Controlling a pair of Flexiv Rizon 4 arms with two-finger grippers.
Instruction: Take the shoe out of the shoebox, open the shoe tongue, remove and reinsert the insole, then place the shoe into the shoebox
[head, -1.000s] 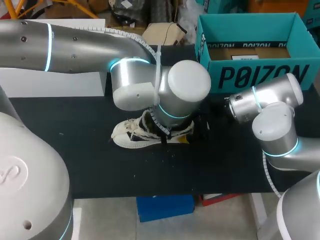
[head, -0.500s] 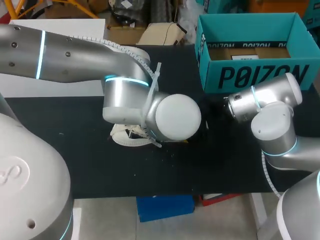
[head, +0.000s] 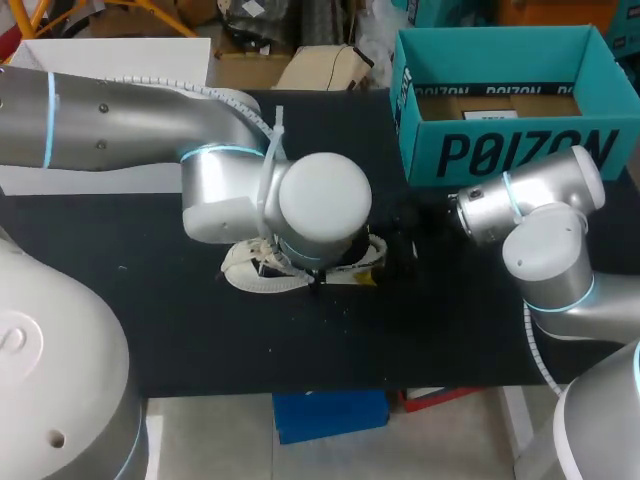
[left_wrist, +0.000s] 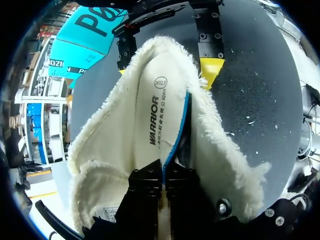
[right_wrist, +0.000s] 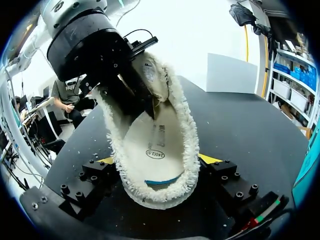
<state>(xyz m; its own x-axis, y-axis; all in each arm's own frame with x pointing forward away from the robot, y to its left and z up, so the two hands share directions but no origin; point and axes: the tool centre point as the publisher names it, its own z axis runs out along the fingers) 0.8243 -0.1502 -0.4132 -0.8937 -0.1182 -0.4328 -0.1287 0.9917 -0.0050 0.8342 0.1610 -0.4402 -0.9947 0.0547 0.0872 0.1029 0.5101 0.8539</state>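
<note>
Here the fleece-lined shoe (head: 255, 275) lies on the counter (head: 150, 320) just in front of the shoebox (head: 510, 150). The right fingers (right_wrist: 210, 160), spread wide, clasp its heel from both sides. The left fingers (left_wrist: 147, 185), pinched nearly together, hold the insole (left_wrist: 150, 100) by its lifted edge.

The table (head: 150, 300) has a black, matt top. A pale fleece-lined shoe (head: 262, 272) rests on it under the left hand (left_wrist: 162, 182). The left hand's fingers are closed on the edge of the insole (left_wrist: 155, 115) inside the shoe. The shoe's heel end sits between the two fingers of the right hand (right_wrist: 159, 160), which press against it from either side, low over the table. Small white flecks (left_wrist: 250, 120) are scattered on the bare top just beside the right hand. A teal shoebox (head: 520, 150), open at the top, stands on the table beyond the right hand, apart from the shoe.
</note>
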